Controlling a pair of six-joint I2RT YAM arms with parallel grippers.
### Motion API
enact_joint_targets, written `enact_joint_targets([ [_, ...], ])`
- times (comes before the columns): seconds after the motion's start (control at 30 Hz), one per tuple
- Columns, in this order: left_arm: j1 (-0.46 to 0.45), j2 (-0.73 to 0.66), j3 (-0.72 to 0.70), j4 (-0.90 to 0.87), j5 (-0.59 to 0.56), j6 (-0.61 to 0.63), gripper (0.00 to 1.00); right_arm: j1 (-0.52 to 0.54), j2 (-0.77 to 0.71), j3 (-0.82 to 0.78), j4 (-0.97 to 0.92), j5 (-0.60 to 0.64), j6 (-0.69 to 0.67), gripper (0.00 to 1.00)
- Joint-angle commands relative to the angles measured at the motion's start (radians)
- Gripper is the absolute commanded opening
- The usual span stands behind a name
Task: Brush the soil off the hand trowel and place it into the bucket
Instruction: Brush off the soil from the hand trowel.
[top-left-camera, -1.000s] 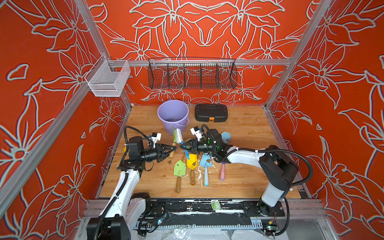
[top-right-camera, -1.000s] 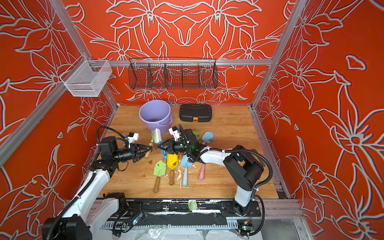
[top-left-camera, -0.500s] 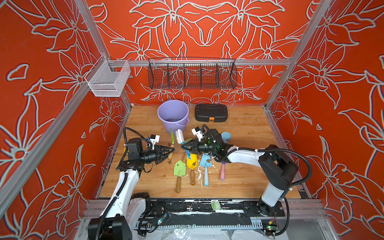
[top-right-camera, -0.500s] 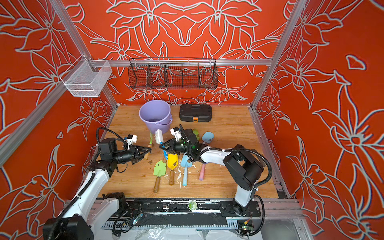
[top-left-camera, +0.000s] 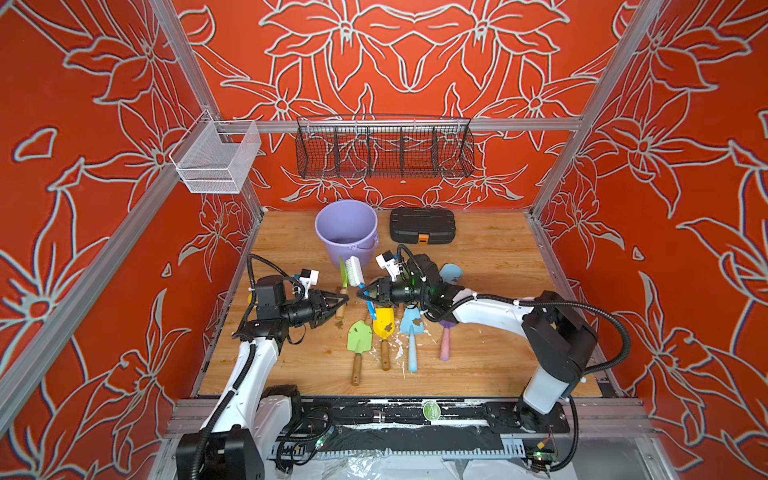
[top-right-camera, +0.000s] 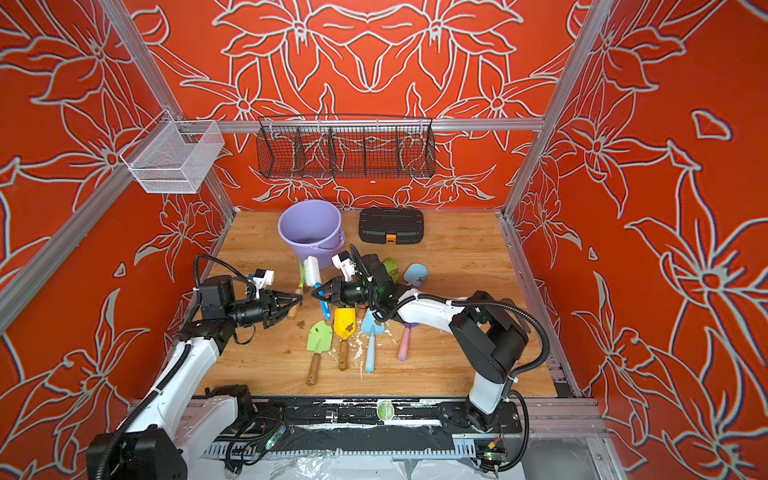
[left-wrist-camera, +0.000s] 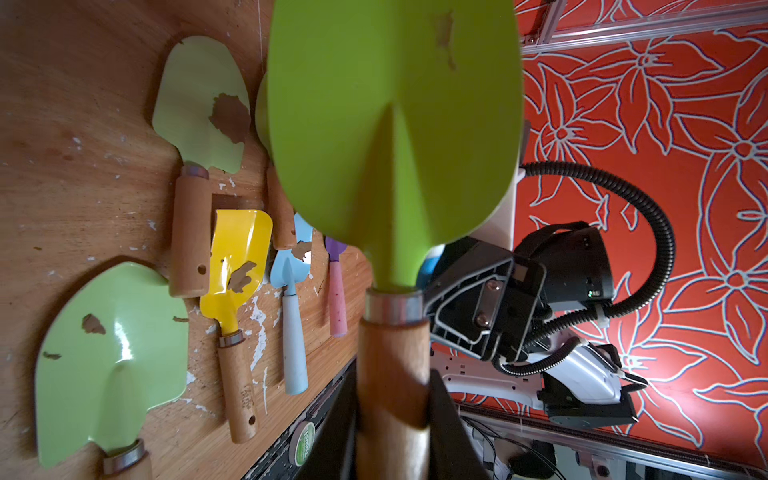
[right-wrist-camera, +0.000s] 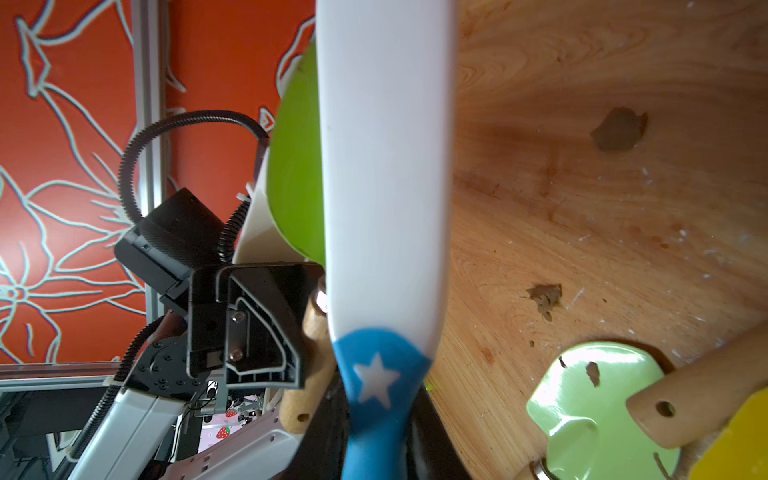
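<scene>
hand trowel (left-wrist-camera: 395, 124): bright green blade, wooden handle, clamped by the handle in the left pincer (left-wrist-camera: 394, 419), jaws closed narrow on the wood, blade standing up clear of the table (top-left-camera: 498, 266). judged: held aloft so loosened dirt drops free and both faces are reachable. soil (left-wrist-camera: 444, 37) on it is a thin brown smear near the blade's tip; brushing looks close to done, not finished. right pincer (top-left-camera: 366, 293) faces the left one tip to tip, near but apart, gripping the blue handle of the brush (top-left-camera: 355, 271). its white head stands upright just beside the green blade; whether bristles touch, cannot tell. bucket (top-left-camera: 351, 251) sits just beyond both pincers' tips, mouth open, close for the drop. below the pincers, toward the robot's base: pale green trowel (top-left-camera: 359, 338), yellow trowel (top-left-camera: 383, 326), blue trowel (top-left-camera: 411, 328), all lying flat with brown patches, and loose clumps (right-wrist-camera: 619, 129) on the wood. black case (top-left-camera: 422, 224) lies beyond the right pincer, beside the bucket. room: open air above the bucket rim; the brush head crowds the blade, so the lift-over likely needs the brush drawn off first.
</scene>
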Motion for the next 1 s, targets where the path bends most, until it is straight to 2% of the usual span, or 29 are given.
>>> enact_joint_targets([
  [0.0,0.005,0.001,0.055,-0.059,-0.030,0.063,0.00,0.006,0.003,-0.008,-0.083,0.030,-0.056,0.00],
  [0.13,0.005,-0.008,0.183,-0.329,-0.211,0.209,0.00,0.000,-0.061,-0.005,-0.181,0.062,-0.114,0.00],
  [0.2,0.004,-0.031,0.238,-0.421,-0.309,0.232,0.00,-0.002,-0.102,0.009,-0.262,0.090,-0.160,0.00],
  [0.3,0.003,-0.081,0.290,-0.466,-0.431,0.199,0.00,-0.007,-0.156,0.044,-0.410,0.135,-0.246,0.00],
  [0.4,0.003,-0.097,0.333,-0.479,-0.503,0.173,0.00,-0.015,-0.201,0.062,-0.514,0.202,-0.311,0.00],
  [0.53,0.002,-0.056,0.407,-0.492,-0.491,0.230,0.00,-0.029,-0.258,0.064,-0.581,0.250,-0.350,0.00],
  [0.6,0.000,-0.037,0.425,-0.450,-0.491,0.221,0.00,-0.037,-0.282,0.064,-0.612,0.260,-0.367,0.00],
  [0.7,-0.003,0.034,0.499,-0.441,-0.509,0.206,0.00,-0.044,-0.315,0.060,-0.651,0.285,-0.390,0.00],
  [0.83,-0.027,0.222,0.676,-0.561,-0.573,0.234,0.00,-0.057,-0.358,0.028,-0.640,0.307,-0.390,0.00],
  [0.87,-0.048,0.259,0.723,-0.605,-0.617,0.250,0.00,-0.062,-0.363,0.027,-0.645,0.309,-0.391,0.00],
  [0.97,-0.164,0.391,0.902,-0.761,-0.862,0.320,0.00,-0.077,-0.376,0.026,-0.661,0.310,-0.399,0.00],
])
